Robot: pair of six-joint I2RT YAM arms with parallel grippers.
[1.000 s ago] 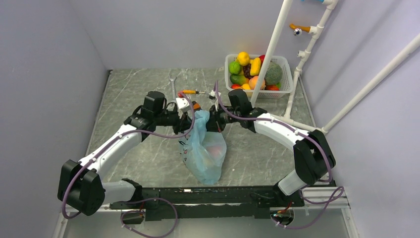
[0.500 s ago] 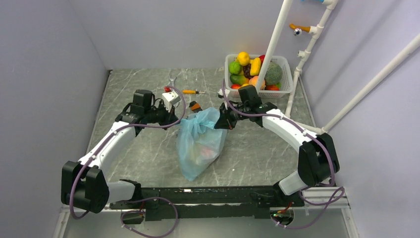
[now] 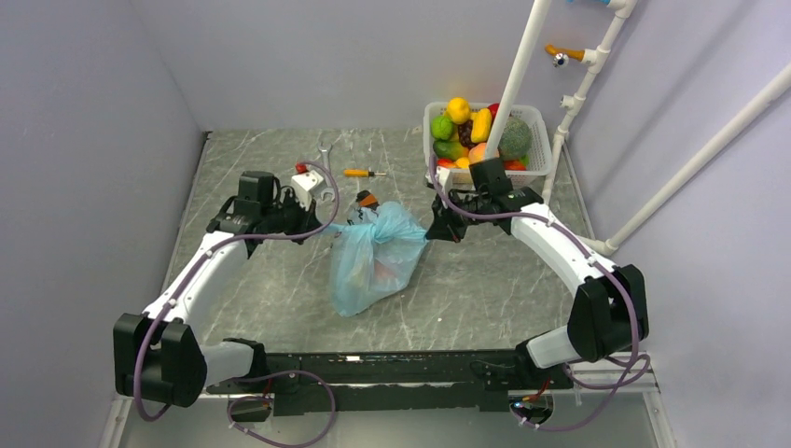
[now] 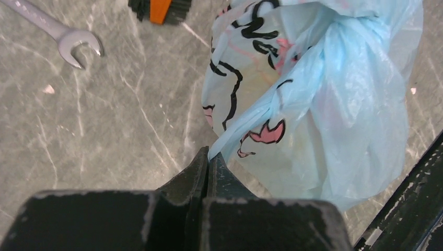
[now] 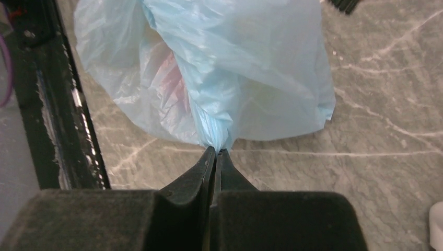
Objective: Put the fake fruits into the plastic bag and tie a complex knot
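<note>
The light-blue plastic bag (image 3: 373,261) lies on the table between the arms, with reddish fruit showing faintly through it. Its neck is gathered into a twist (image 3: 366,220) near the top. My left gripper (image 3: 322,227) is shut on the left tail of the bag (image 4: 245,128). My right gripper (image 3: 432,229) is shut on the right tail (image 5: 211,130). Both tails are pulled outward, taut. The bag's cartoon print (image 4: 235,83) shows in the left wrist view. More fake fruits (image 3: 476,135) sit in the white mesh basket (image 3: 539,126) at the back right.
An orange-handled screwdriver (image 3: 359,173) and a wrench (image 3: 324,159) lie behind the bag. A small orange and black tool (image 3: 366,199) lies just behind the bag's neck. White pipes (image 3: 508,93) stand in front of the basket. A black rail (image 3: 392,369) runs along the near edge.
Both grippers have moved apart, left one leftward and right one rightward, each holding a tail. The bag's neck has been drawn tighter and the bag has tilted and shifted back.
</note>
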